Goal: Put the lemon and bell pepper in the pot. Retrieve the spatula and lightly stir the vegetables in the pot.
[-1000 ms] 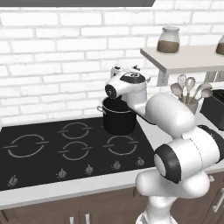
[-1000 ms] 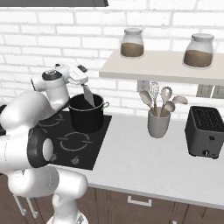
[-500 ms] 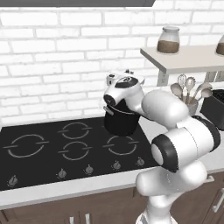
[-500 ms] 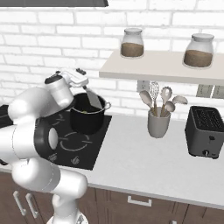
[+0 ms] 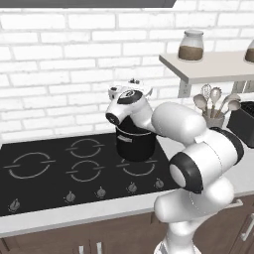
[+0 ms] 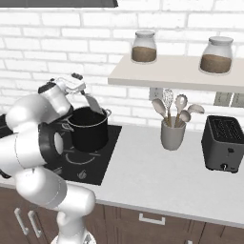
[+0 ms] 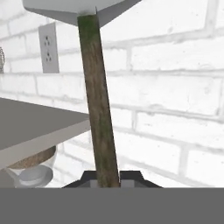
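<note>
White brick wall, black cooktop (image 5: pixel 59 168) set in a pale bench (image 6: pixel 157 178), shelf (image 6: pixel 176 74) with two jars on the right. Utensil cup (image 6: pixel 172 133) and toaster (image 6: pixel 224 143) sit on the bench, well apart from the work.

The pot (image 6: pixel 89 127) stands on the rear right burner ring; in the left base view it is half hidden behind the arm (image 5: pixel 135 143). Its contents cannot be made out, so whether lemon and bell pepper are inside is not shown.

The gripper (image 6: pixel 76 86) hangs over the pot's rim, clenched on the spatula (image 6: pixel 94 103). The hand view shows the brownish handle (image 7: pixel 98 109) rising from between the finger tips to the pale blade (image 7: pixel 74 8). In the right base view the blade points down toward the pot mouth, tilted, tip at about rim level; whether it touches anything inside cannot be told.

Change over the last second: the wrist has swung across from the pot's right side toward its left and rolled over, and the spatula has shifted with it above the opening. The pot has turned and shifted toward the front of the cooktop. Base has not driven; both base views frame the same scene.

Judgement: this reads as the stirring step, late in the task, with the sweep across the pot as one stroke. Risk: the blade catching the rim or a loop handle and shoving the pot.
</note>
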